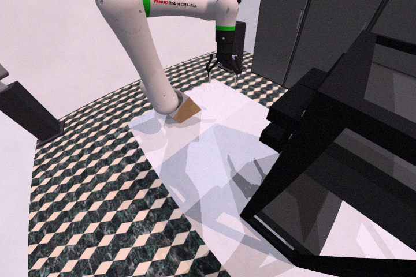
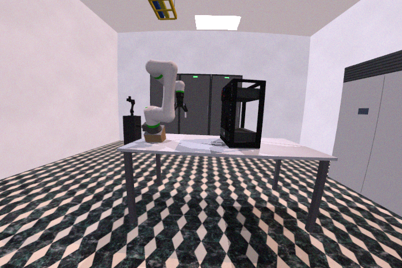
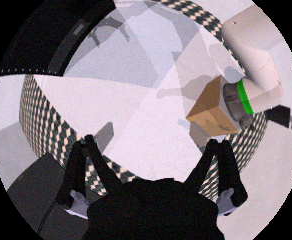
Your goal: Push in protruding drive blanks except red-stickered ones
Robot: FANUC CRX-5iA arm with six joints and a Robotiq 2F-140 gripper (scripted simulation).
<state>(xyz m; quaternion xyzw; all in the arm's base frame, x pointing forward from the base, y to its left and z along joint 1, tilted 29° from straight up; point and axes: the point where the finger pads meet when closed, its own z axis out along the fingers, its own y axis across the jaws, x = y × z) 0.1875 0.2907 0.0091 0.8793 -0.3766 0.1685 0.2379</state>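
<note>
The black open-frame rack [image 2: 243,113] stands on the white table; in the top view it fills the right side [image 1: 346,156]. Black drive blanks [image 1: 285,111] stick out of its front, one block above another [image 1: 274,137]. I see small red marks on the rack's front in the exterior view, too small to place. My gripper [image 1: 222,77] hangs open and empty, pointing down, high above the table's far end near the arm's base, well away from the rack. It also shows in the exterior view [image 2: 181,109] and in the wrist view [image 3: 153,203]. The rack appears as a dark edge in the wrist view [image 3: 46,34].
The arm's tan base block [image 1: 185,111] sits on the table's far end. Grey cabinets [image 1: 300,36] stand behind the table. A black pedestal [image 1: 22,111] stands on the floor to the left.
</note>
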